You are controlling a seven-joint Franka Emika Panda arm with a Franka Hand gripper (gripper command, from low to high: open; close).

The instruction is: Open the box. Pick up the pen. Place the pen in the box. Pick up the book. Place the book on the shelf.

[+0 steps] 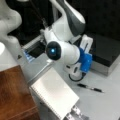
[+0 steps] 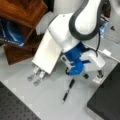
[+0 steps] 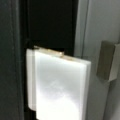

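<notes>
The box, lid shut, sits just beside the fingers, which are fully open.

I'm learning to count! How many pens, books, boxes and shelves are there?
pen: 1
book: 1
box: 1
shelf: 1
gripper: 1, low over the table between pen and box
Total: 5
</notes>
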